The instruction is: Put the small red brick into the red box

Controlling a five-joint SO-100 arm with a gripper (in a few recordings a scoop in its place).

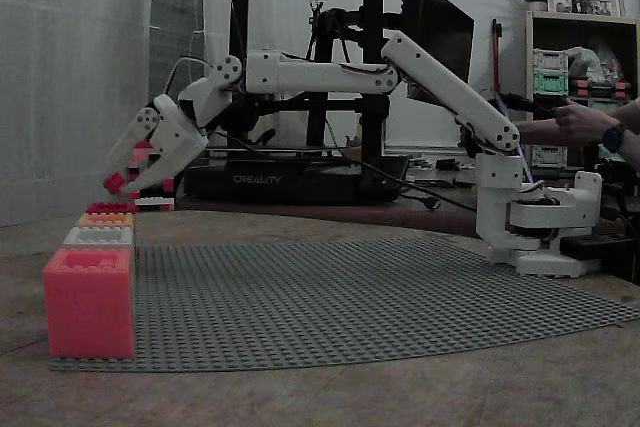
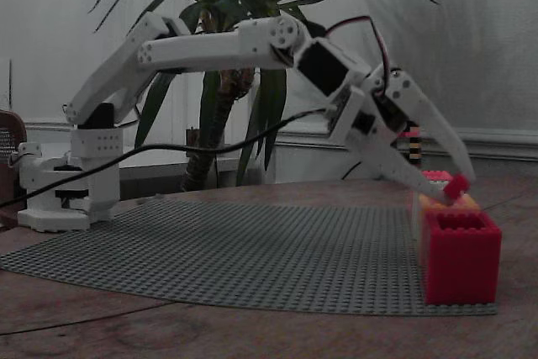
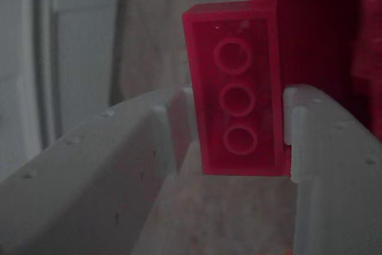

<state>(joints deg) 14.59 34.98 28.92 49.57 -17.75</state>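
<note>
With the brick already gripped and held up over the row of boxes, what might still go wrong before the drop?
The small red brick is pinched only at the gripper fingertips, so it might slip or twist out early. The boxes stand close together in one row, and the gripper hangs over the row; a release here might land it in a neighbouring box instead of the red box.

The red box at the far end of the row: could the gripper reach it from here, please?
Probably yes: the gripper, shut on the small red brick, hangs just above the red box, with open air between.
</note>
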